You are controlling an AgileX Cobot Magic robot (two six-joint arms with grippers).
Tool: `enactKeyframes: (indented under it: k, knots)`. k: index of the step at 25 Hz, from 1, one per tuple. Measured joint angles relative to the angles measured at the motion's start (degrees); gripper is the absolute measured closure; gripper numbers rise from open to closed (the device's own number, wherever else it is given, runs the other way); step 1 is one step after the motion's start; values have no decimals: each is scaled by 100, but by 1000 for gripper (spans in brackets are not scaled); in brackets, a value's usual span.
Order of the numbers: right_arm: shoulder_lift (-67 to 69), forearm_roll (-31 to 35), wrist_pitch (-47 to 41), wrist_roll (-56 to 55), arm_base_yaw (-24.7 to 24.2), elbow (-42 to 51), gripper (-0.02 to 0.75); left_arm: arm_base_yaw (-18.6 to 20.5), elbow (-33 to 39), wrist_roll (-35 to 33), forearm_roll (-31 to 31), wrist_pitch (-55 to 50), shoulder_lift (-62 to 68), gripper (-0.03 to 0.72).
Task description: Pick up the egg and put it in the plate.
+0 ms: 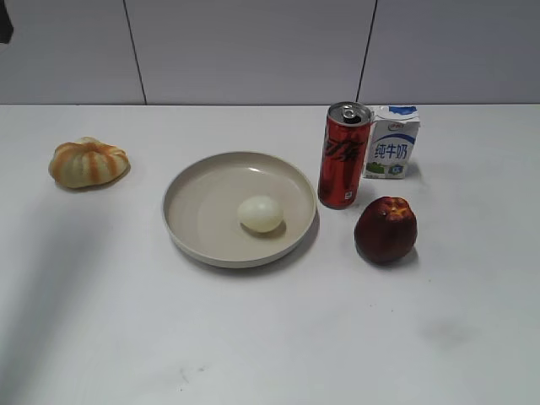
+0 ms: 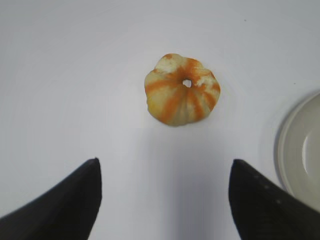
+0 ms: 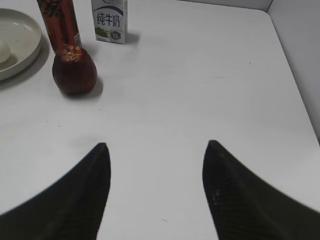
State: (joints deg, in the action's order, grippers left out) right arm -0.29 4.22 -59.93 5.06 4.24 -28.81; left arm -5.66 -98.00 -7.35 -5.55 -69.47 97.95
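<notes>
One egg [image 1: 260, 213] already rests in the plate [image 1: 194, 181] mid-desk; your left gripper [image 2: 165, 197] and right gripper [image 3: 156, 192] hang wide, empty: nothing left.

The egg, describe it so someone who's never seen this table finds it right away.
Find the wide beige plate mid-table, left of the red can. The egg lies inside it, right of centre: small, smooth, pale cream, unlike the ribbed orange-striped pumpkin far left.
</notes>
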Motion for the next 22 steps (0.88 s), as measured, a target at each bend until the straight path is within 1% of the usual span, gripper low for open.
enactKeyframes:
  k: [4,13,17,22]
  knots:
    - [0,0,0,0,0,0,290,-9,923,-32,-82,-14,-1079,104]
    - [0,0,0,0,0,0,290,-9,3738,-43,151,235,-3583,104]
    - [0,0,0,0,0,0,290,-9,4805,-43,210,459,-4633,104]
    - [0,0,0,0,0,0,290,-9,5903,-43,217,861,-5925,104]
